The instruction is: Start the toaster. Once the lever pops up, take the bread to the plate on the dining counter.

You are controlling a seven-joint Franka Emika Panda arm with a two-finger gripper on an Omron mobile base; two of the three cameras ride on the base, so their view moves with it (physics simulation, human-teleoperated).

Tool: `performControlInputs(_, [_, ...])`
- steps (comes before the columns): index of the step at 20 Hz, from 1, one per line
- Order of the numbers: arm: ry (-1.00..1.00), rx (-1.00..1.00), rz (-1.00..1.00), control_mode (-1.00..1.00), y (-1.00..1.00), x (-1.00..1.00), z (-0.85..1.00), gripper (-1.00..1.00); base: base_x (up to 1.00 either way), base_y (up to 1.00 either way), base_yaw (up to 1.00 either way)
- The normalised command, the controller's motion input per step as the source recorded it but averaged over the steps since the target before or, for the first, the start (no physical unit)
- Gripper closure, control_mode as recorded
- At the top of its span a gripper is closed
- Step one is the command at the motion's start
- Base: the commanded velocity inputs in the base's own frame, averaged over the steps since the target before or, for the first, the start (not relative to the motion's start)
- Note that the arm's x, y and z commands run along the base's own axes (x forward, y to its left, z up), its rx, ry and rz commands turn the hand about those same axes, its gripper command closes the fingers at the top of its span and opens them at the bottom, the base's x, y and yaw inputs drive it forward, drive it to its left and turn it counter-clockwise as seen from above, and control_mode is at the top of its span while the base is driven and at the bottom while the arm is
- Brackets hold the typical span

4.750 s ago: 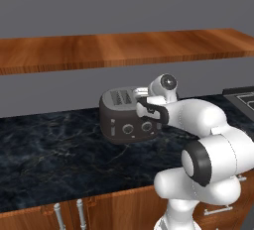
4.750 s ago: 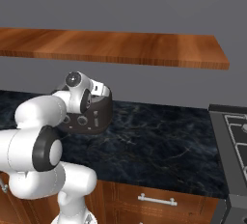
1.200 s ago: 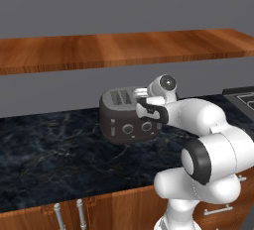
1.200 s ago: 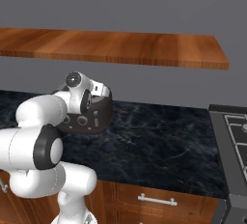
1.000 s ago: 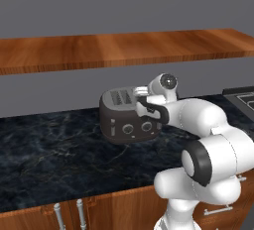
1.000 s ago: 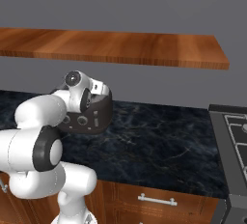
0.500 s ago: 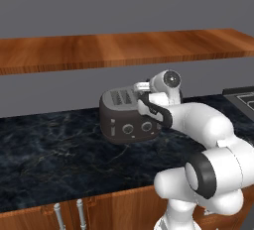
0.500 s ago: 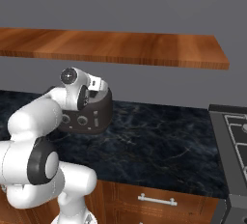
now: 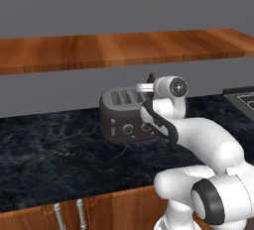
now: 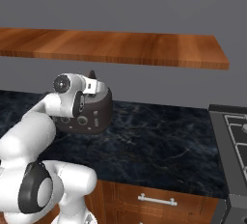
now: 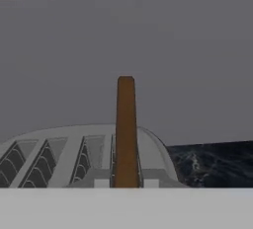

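Toaster [image 9: 125, 116] on black marble desk [image 9: 44, 159] below wooden shelf [image 9: 99, 49], end effector [image 11: 126, 183] closed on bread [image 11: 126, 129], slice held edge-on just above toaster's right-hand slots

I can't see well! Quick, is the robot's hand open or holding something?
Hand: closed on the bread, lifted above the toaster.
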Motion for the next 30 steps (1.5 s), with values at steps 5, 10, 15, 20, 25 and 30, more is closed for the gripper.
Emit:
performControlInputs(5, [-0.11,0.00,0.00,-1.00,0.00,-0.41,0.22,1.00,0.00,0.00,0.00])
performControlInputs(10, [-0.01,0.00,0.00,-1.00,0.00,-0.78,0.22,1.00,0.00,0.00,0.00])
performControlInputs(15, [0.02,0.00,0.00,-1.00,0.00,-0.75,0.42,1.00,0.00,0.00,0.00])
performControlInputs(20, [0.00,0.00,0.00,-1.00,0.00,-0.34,0.68,1.00,0.00,0.00,0.00])
performControlInputs(25, [0.05,0.00,0.00,-1.00,0.00,-0.66,0.56,1.00,0.00,0.00,0.00])
performControlInputs(30, [0.19,0.00,0.00,-1.00,0.00,-0.91,0.20,1.00,0.00,0.00,0.00])
